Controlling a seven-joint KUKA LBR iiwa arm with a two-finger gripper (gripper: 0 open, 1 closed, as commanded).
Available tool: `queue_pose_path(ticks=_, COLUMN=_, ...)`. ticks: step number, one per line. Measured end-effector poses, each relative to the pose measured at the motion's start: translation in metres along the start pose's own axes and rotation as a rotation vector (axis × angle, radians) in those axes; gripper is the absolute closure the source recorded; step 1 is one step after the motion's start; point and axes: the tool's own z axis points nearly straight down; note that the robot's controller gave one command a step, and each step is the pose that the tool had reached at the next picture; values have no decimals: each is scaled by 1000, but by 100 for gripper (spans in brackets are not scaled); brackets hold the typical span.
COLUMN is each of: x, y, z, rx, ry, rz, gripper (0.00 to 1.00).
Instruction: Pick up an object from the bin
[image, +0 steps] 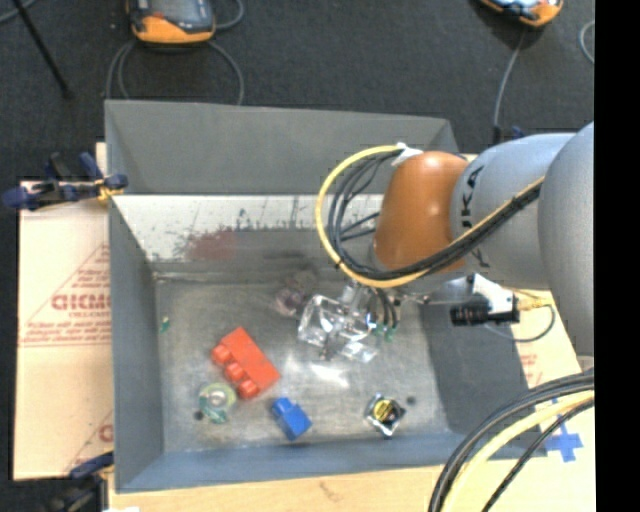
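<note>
My gripper (334, 328) hangs low over the middle of the bin floor, a silvery body under the arm's orange cover. A small dull purple thing (290, 297) lies just to its upper left. An orange-red toy brick (244, 362) lies to its lower left. Near the front wall are a small blue block (291, 417) and, to the right, a little yellow and black thing (383, 413).
A round pale green thing (215, 402) lies at the front left beside the brick. A tiny green bit (164, 323) sits by the left wall. The arm and its cables cover the bin's right rear part.
</note>
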Motion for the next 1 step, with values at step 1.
queue_pose_path(ticks=1, x=0, y=0, z=-5, rx=1, ry=0, rz=-3, gripper=100)
